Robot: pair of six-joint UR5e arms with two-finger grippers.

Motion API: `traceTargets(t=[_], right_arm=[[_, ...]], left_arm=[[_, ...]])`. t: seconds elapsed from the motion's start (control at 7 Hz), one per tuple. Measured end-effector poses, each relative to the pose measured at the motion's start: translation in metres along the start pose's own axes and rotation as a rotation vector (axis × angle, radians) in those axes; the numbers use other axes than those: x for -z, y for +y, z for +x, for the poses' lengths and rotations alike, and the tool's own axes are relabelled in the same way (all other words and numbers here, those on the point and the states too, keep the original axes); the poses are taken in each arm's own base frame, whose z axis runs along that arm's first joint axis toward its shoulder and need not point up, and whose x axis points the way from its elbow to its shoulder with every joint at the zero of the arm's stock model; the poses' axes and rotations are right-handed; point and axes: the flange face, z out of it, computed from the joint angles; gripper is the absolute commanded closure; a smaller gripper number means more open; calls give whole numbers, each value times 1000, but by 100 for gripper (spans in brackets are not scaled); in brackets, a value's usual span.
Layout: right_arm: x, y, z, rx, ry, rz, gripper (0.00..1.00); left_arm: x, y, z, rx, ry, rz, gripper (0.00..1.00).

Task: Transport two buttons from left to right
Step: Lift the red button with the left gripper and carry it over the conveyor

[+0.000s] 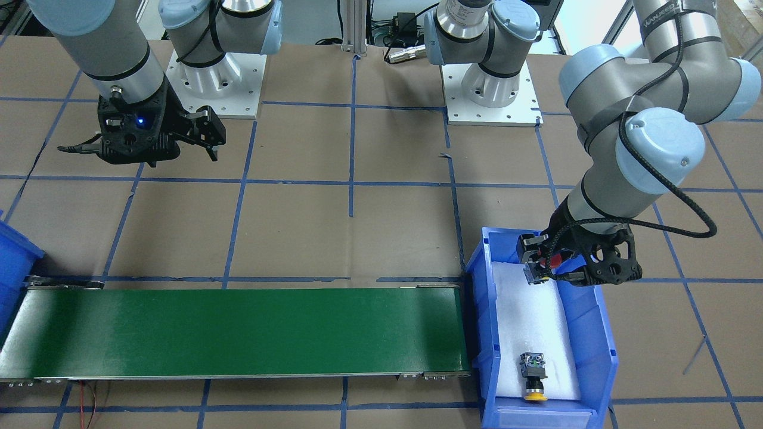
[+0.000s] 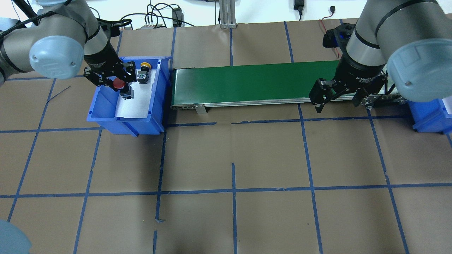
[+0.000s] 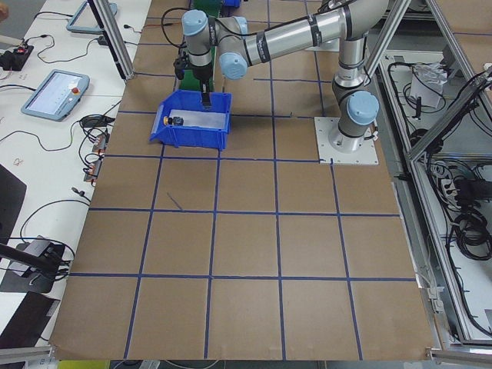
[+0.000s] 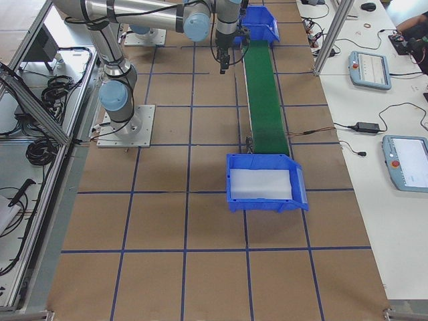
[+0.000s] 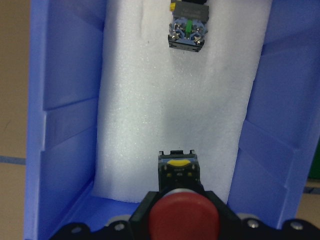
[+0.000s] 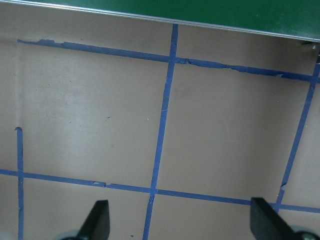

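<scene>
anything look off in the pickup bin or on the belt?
Nothing serious. The yellow button lies on its side on the foam in the blue bin; the red button is gripped by the left gripper over the foam. The green belt looks flat and undamaged. Only blemish: frayed blue tape on the table.

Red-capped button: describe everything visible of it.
The red button has a smooth, plastic-looking mushroom cap on a black-grey blocky body with a small yellow part at its far end. The left claw is shut on it at the cap, and the body juts out beyond it. The button is over the white foam liner inside the blue bin. Whether the body touches the foam cannot be told.
</scene>
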Motion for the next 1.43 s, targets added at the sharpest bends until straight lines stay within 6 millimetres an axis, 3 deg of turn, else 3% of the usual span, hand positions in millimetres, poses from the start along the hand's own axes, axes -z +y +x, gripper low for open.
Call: traceTargets(t=[0.29,0.71,1.0,1.43], right_arm=[[0,0,0,-2,-1,0,0],[0,0,0,-3,0,-1,0],[0,0,0,-3,1,-2,0],[0,0,1,-2,4,-1,0]], left_arm=[[23,14,40,4,2,13,67],[24,24,81,-16,11,29,67],[4,8,107,-40,25,44,67],[-25,-24,164,-98,26,55,67]])
